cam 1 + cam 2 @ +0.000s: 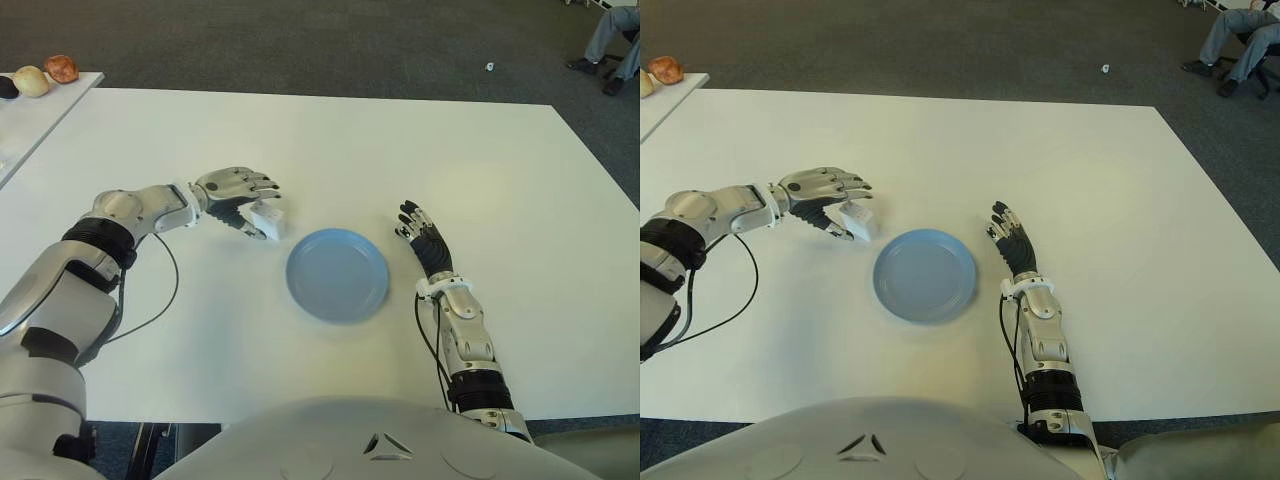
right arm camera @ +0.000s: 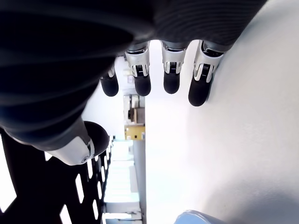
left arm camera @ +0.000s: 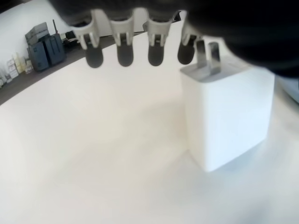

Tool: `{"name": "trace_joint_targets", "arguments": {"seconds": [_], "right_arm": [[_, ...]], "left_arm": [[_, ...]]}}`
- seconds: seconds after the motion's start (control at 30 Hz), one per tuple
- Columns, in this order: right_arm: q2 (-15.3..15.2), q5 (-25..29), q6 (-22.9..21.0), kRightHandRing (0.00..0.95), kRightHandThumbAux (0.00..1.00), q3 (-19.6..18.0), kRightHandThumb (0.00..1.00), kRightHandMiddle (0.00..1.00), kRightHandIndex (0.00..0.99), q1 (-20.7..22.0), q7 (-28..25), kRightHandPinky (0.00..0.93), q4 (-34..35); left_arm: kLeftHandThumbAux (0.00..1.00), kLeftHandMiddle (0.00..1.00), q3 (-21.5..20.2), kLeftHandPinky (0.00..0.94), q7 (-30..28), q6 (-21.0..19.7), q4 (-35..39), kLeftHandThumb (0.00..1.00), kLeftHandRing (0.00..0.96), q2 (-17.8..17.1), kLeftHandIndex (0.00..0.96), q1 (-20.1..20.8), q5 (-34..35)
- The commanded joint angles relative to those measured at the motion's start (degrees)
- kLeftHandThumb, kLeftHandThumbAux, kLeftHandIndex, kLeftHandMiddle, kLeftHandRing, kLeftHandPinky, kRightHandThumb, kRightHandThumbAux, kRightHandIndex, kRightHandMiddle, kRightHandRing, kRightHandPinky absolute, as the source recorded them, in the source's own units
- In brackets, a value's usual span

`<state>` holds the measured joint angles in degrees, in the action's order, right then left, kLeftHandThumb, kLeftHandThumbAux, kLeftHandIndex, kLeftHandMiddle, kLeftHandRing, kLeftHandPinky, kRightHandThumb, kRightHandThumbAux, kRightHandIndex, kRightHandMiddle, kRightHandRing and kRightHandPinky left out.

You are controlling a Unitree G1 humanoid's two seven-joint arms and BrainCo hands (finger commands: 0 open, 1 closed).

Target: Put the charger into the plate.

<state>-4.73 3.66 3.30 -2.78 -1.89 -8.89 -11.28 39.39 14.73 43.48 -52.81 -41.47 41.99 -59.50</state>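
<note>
The charger [image 1: 268,220] is a small white cube with two metal prongs. It sits on the white table [image 1: 400,150] just to the left of the plate [image 1: 337,274], not in it. In the left wrist view the charger [image 3: 227,116] stands with its prongs pointing up toward the palm, its base on the table.

The left hand [image 1: 236,195] is over and around the charger. Its fingers [image 3: 124,51] arch out over the table beyond the charger and are only loosely curled. The thumb lies low beside the charger's near side in the eye views. The hand does not grip the charger; the fingertips seen from the wrist do not touch it.

The plate is round, light blue and holds nothing. It lies between the two hands, near the front middle of the table.

The right hand [image 1: 425,238] shows just to the right of the plate, fingers [image 2: 142,74] stretched out and relaxed, holding nothing.

At the far left, a second white table [image 1: 30,115] carries a few rounded food items [image 1: 46,73]. A seated person's legs [image 1: 612,45] show at the far right corner on the dark carpet [image 1: 300,40].
</note>
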Motion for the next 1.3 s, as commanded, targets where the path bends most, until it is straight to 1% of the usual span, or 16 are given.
{"name": "trace_joint_targets", "arguments": {"seconds": [0.03, 0.27, 0.37, 0.47, 0.83, 1.03, 1.23, 1.3], "right_arm": [[0.1, 0.2, -1.3, 0.000, 0.602, 0.1, 0.000, 0.007, 0.000, -0.8, 0.0, 0.000, -0.7], [0.4, 0.1, -0.5, 0.000, 0.611, 0.2, 0.000, 0.006, 0.000, -0.6, 0.1, 0.000, -1.3], [0.4, 0.2, -0.4, 0.000, 0.614, 0.1, 0.000, 0.006, 0.000, -0.6, 0.1, 0.000, -1.5], [0.5, 0.2, -0.5, 0.000, 0.614, 0.1, 0.000, 0.006, 0.000, -0.5, 0.1, 0.000, -1.5], [0.8, 0.0, -0.6, 0.000, 0.607, 0.2, 0.000, 0.009, 0.000, -0.3, 0.4, 0.000, -1.7], [0.6, -0.2, -0.7, 0.000, 0.602, 0.4, 0.000, 0.007, 0.000, -0.3, 0.3, 0.000, -1.7], [0.7, -0.4, -0.6, 0.000, 0.601, 0.7, 0.000, 0.006, 0.000, -0.2, 0.5, 0.000, -1.8], [0.7, -0.5, -0.3, 0.000, 0.600, 0.7, 0.000, 0.005, 0.000, -0.2, 0.5, 0.000, -2.0]], "left_arm": [[0.178, 0.000, 0.2, 0.000, 1.4, 1.2, -1.8, 0.415, 0.000, 0.7, 0.000, 0.0, 0.5], [0.202, 0.000, 0.1, 0.003, 1.4, 2.0, -2.1, 0.413, 0.000, 1.4, 0.000, -0.1, 0.8], [0.211, 0.000, -0.3, 0.037, 0.5, 2.0, -0.9, 0.420, 0.000, 1.7, 0.000, -0.3, 1.4], [0.216, 0.000, -0.3, 0.053, 0.8, 2.1, -0.8, 0.424, 0.000, 1.5, 0.000, -0.3, 1.6], [0.221, 0.008, -0.4, 0.081, 0.1, 1.5, 1.5, 0.387, 0.007, 1.7, 0.008, -0.7, 2.0], [0.231, 0.038, -0.3, 0.121, -0.6, 1.0, 2.8, 0.397, 0.040, 2.0, 0.025, -0.7, 2.0], [0.233, 0.062, -0.2, 0.148, -0.2, 1.2, 2.9, 0.408, 0.068, 2.2, 0.036, -0.5, 1.8], [0.238, 0.083, -0.1, 0.167, 0.0, 1.4, 2.9, 0.422, 0.089, 2.3, 0.043, -0.4, 1.8]]}}
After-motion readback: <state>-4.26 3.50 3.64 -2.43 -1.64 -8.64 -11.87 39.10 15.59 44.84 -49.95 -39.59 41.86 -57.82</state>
